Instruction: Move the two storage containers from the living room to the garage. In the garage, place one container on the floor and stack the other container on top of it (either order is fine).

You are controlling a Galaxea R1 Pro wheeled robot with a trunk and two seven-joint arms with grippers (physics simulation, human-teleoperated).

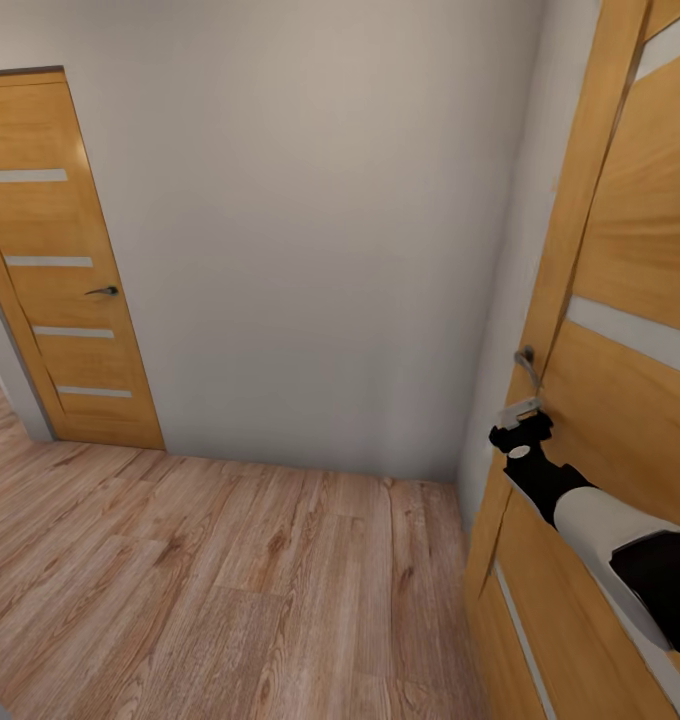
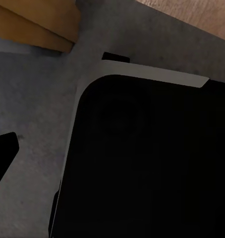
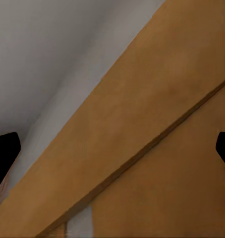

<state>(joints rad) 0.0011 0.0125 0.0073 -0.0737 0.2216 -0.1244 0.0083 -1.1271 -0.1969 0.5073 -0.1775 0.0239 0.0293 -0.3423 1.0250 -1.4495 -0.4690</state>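
Right arm [image 1: 580, 510] is stretched forward with my claw [image 1: 521, 432] right up at the door [image 1: 630, 300] just under its handle [image 1: 527, 364], fingers spread wide in the wrist view. Left wrist cam just shows my dark base [image 2: 142, 163] over grey floor [image 2: 33, 99], can't tell that claw's state. Containers aren't anywhere I can see, just a hallway with a second door [image 1: 65, 260].

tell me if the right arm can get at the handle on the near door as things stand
Probably yes. In the head view the right gripper sits right below the door handle on the near door, with nothing between them. Whether its fingers already touch the handle I cannot tell.
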